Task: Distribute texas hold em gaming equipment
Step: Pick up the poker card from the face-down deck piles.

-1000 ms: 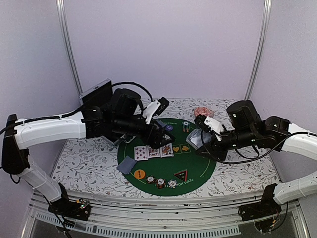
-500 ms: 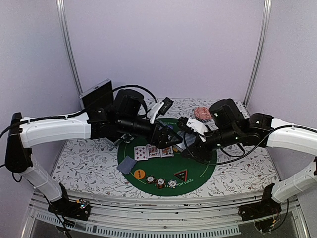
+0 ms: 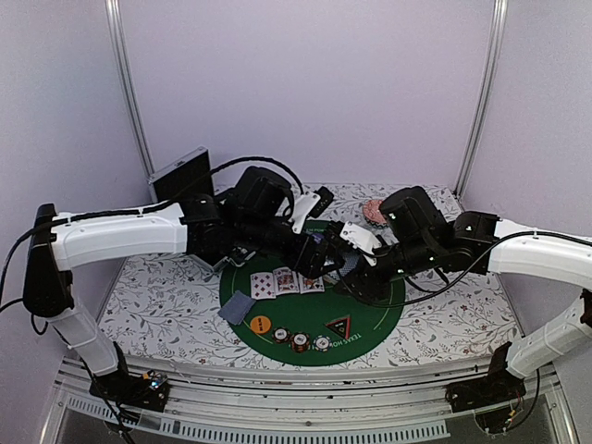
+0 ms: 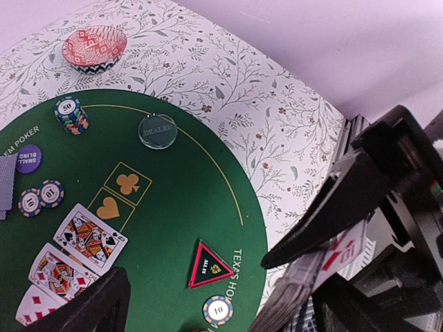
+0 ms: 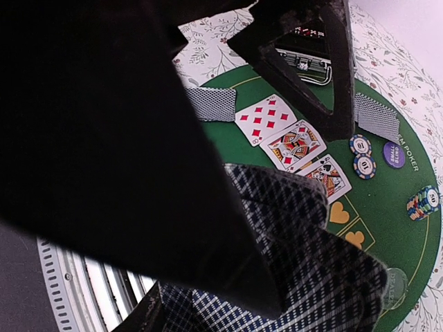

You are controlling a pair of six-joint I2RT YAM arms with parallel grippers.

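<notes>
Card deck [image 5: 311, 277] cut off below (dark blur [image 5: 104, 138] beside); arms [image 3: 277, 217] hide much of the green mat [image 3: 379, 317]

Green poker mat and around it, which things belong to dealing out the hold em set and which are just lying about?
Belongs: deck, face-up cards, face-down cards, chip stack, loose chips, dealer disc, purple disc, orange disc, triangular marker, dark case.
Lying about: pink patterned dish.
</notes>
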